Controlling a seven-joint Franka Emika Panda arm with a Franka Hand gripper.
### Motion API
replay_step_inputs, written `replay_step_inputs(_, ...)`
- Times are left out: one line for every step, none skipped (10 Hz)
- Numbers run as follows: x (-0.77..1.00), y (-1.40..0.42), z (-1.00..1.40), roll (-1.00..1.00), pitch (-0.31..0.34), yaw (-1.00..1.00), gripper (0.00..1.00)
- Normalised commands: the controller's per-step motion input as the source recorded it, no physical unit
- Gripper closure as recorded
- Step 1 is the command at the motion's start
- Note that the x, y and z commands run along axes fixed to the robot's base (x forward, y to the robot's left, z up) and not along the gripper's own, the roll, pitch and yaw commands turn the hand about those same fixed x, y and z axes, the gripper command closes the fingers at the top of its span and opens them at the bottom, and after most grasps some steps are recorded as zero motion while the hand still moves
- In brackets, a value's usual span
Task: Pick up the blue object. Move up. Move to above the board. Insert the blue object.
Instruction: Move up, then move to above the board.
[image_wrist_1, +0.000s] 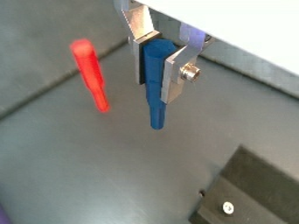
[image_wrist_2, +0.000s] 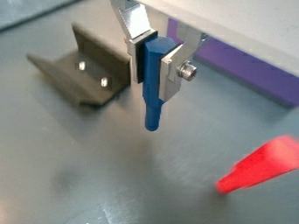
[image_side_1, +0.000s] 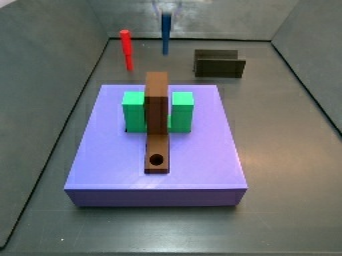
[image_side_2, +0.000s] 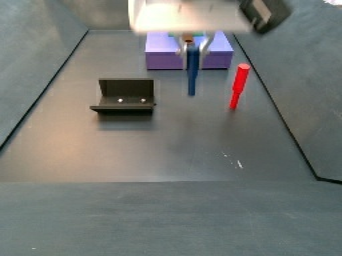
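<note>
Two pegs: one blue object (image_side_1: 166, 28), clamped between the plates of the single end effector (image_wrist_1: 163, 59), and one red peg (image_side_1: 127, 48). One board (image_side_1: 158, 120), one green block (image_side_1: 135, 112), one purple slab (image_side_1: 201, 150), one fixture (image_side_1: 219, 64).

Hand (image_wrist_1: 160, 59): two flat silver finger plates (image_wrist_2: 132, 19), dark pads inside, one round screw on a plate; white housing above.

red peg (image_side_1: 126, 47) seen upright on the grey floor (image_side_1: 287, 140), near the back wall. dark fixture (image_side_2: 124, 96) placed apart from it, two screws visible on its base plate in a wrist view (image_wrist_2: 84, 70). green block (image_side_1: 135, 112) set on the large purple slab (image_side_1: 201, 165).
</note>
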Motion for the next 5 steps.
replay_step_inputs(-0.04,-0.04,0.33,0.03,0.033,0.03,1.00)
replay_step_inputs(0.00,0.00,1.40,0.00,0.000,0.00,1.00)
replay_step_inputs(-0.02,0.01,1.40,0.00,0.017,-0.01,1.00)
replay_step_inputs(-0.04,0.01,1.40,0.03,0.017,0.00,1.00)
replay_step_inputs(0.03,0.00,1.40,0.02,0.030,0.00,1.00)
